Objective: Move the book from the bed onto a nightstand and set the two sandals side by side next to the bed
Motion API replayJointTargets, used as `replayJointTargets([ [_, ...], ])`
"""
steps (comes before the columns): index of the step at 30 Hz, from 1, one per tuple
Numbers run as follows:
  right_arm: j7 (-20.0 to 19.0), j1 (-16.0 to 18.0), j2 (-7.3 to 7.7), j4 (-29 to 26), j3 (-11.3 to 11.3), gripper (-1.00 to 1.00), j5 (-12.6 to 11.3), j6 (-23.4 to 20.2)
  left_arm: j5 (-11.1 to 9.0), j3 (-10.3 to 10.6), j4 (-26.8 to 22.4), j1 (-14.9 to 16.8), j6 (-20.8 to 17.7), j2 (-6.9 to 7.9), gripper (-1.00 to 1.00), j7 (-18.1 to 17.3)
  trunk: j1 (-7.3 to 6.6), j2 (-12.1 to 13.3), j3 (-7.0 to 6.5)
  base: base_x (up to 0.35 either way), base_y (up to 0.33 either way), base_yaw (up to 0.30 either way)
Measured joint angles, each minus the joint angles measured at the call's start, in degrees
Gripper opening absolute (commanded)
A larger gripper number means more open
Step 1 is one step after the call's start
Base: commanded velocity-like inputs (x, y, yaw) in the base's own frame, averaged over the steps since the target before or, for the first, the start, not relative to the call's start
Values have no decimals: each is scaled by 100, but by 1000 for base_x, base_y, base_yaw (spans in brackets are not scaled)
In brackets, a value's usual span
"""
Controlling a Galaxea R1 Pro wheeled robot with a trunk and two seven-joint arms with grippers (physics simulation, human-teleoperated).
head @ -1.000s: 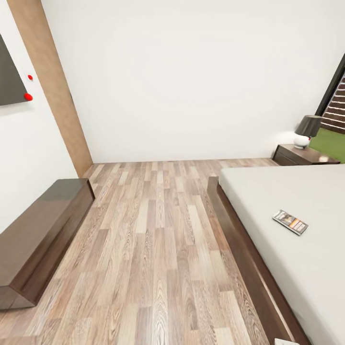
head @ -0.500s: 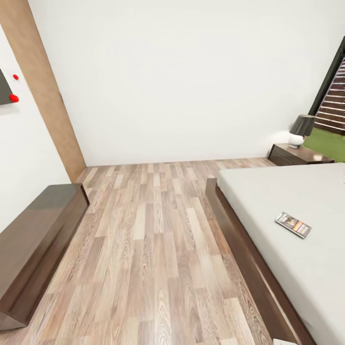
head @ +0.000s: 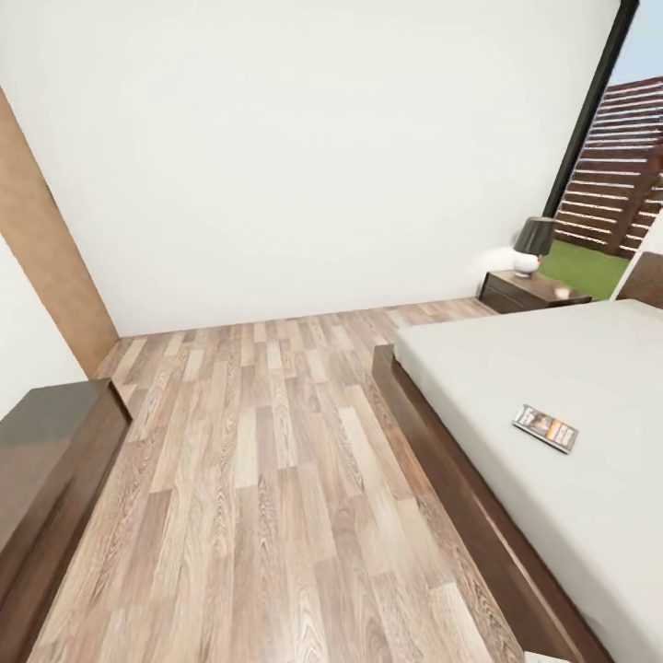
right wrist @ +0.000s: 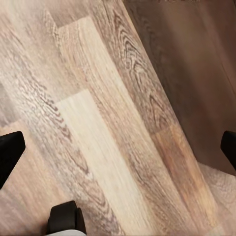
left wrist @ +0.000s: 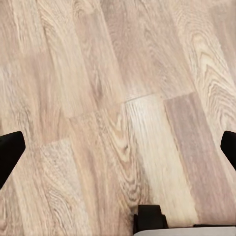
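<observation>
**Mia:** Book [head: 545, 428], that is the small flat thing on the bed [head: 552, 387]. It has a dark cover with orange and white on it. It lies flat on the pale grey mattress, near the side of the bed that faces the floor.

**Ben:** What is by the far corner of the bed?

**Mia:** A dark brown nightstand [head: 525, 291] sits there against the white wall [head: 304, 157]. A lamp [head: 531, 246] with a dark shade and a round white base stands on it. Beside that is the window [head: 612, 166], with green grass and a brown slatted fence outside.

**Ben:** And the floor?

**Mia:** The wood floor [head: 276, 479] runs between the bed and a long low dark cabinet [head: 46, 470] by the other wall. A brown wooden strip [head: 41, 267] goes up the wall above that cabinet.

**Ben:** What are the claws doing?

**Mia:** The left claw [left wrist: 118, 147] is wide open. Its two black fingertips [left wrist: 10, 152] sit at the far edges of the left wrist view, with just wood planks between them. It holds nothing. The right claw [right wrist: 118, 147] is wide open too, and its black fingertips [right wrist: 10, 150] have just floor between them. A darker brown band, maybe the bed's wooden frame, crosses one corner of the right wrist view, but that is hard to tell.
</observation>
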State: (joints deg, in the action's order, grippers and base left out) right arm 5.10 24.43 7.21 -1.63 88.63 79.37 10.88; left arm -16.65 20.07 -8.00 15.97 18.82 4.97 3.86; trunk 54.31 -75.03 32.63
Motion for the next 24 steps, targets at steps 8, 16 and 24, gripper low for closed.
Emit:
replayJointTargets([
  [8,0,-2,-1,0,-1,100,0,0,-1,0,0,1,6,1,100,-3,0,0,0,262,223,-281],
  [16,0,-3,-4,0,-3,100,0,0,2,0,-2,-1,11,-3,100,-3,0,0,0,263,223,-282],
  [24,0,-3,-3,0,-3,100,0,0,1,0,-2,1,12,1,100,-3,0,0,0,263,224,-282],
])
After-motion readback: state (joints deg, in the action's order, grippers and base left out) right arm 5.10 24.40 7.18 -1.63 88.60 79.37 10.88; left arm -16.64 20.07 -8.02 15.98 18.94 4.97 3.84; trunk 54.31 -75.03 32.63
